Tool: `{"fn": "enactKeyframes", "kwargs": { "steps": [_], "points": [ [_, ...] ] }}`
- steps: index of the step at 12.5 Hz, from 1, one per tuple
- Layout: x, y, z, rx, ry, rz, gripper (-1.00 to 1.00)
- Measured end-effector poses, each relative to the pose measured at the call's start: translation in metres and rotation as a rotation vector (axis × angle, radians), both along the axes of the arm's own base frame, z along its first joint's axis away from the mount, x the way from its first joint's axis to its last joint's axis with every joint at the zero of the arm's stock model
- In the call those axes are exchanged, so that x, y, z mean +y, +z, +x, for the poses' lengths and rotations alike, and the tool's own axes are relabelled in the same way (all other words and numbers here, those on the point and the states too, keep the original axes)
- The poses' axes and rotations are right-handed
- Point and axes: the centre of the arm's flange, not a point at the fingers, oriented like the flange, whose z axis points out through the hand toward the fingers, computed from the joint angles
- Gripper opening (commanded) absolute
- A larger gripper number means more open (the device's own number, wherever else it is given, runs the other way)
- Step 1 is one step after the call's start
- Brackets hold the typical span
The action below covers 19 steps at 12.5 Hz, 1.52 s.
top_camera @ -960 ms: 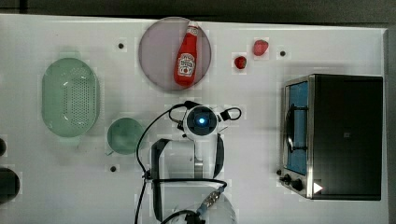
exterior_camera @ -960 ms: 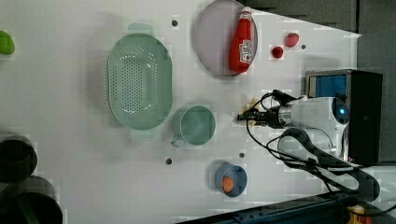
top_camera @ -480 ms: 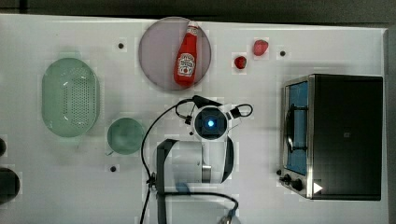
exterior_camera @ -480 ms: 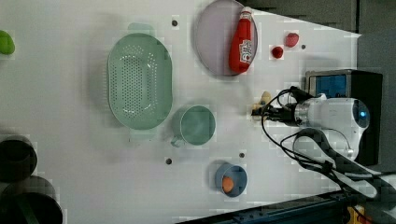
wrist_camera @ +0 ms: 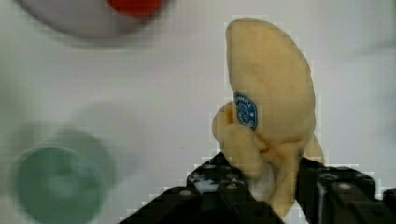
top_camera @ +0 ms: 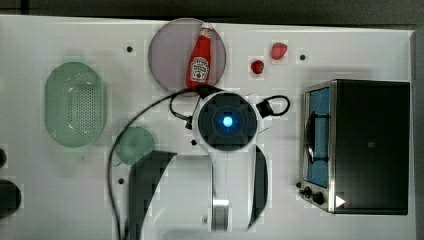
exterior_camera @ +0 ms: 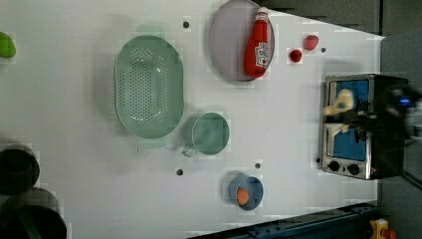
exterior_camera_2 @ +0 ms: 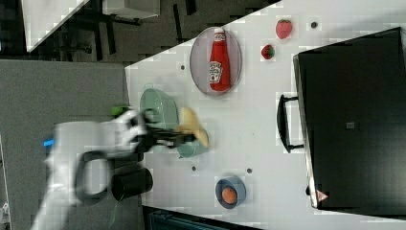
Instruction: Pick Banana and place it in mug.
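The pale yellow banana (wrist_camera: 268,93), with a small blue sticker, is pinched at its stem end between my gripper's black fingers (wrist_camera: 219,186); the gripper (wrist_camera: 271,182) is shut on it. It hangs well above the table. The right view has the banana (exterior_camera_2: 194,127) in the air just over the pale green mug (exterior_camera_2: 191,149). In the left view, gripper (exterior_camera: 348,117) and banana (exterior_camera: 341,102) appear in front of the toaster oven, far from the mug (exterior_camera: 210,133). From the top view the arm's wrist (top_camera: 227,121) hides the banana, and the mug (top_camera: 134,145) lies to the top view's left of it.
A green colander (top_camera: 75,111) lies beyond the mug. A grey plate (top_camera: 170,55) carries a ketchup bottle (top_camera: 201,57). Two strawberries (top_camera: 267,57) sit near the toaster oven (top_camera: 357,145). A blue bowl (exterior_camera: 246,192) holds an orange fruit. Black cups (exterior_camera: 17,169) stand at the table's end.
The arm has lifted the banana high off the table, growing larger in the top view and sliding to the left view's right, over the toaster oven.
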Motion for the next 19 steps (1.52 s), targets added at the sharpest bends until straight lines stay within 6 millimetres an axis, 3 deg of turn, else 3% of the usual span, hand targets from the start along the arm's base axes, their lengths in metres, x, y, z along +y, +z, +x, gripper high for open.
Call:
{"fn": "enactKeyframes", "kwargs": {
  "steps": [2, 4, 5, 7, 9, 11, 15, 16, 18, 19],
  "points": [
    [0.025, 0.064, -0.007, -0.064, 0.002, -0.016, -0.37],
    [0.068, 0.082, -0.02, -0.078, -0.048, 0.051, -0.37],
    [0.127, 0.065, -0.025, -0.052, -0.047, 0.034, -0.37],
    [0.191, 0.003, -0.042, 0.074, -0.08, 0.046, -0.37],
    [0.234, -0.047, -0.051, 0.171, -0.126, 0.017, -0.37],
    [0.261, -0.084, -0.049, 0.141, -0.148, 0.023, -0.37],
    [0.24, -0.134, -0.057, 0.076, -0.267, 0.03, -0.36],
    [0.231, -0.162, -0.06, 0.103, -0.287, 0.03, -0.12],
    [0.228, -0.19, -0.068, 0.129, -0.284, 0.019, 0.32],
    [0.234, -0.195, -0.071, 0.141, -0.276, 0.023, 0.74]
  ]
}}
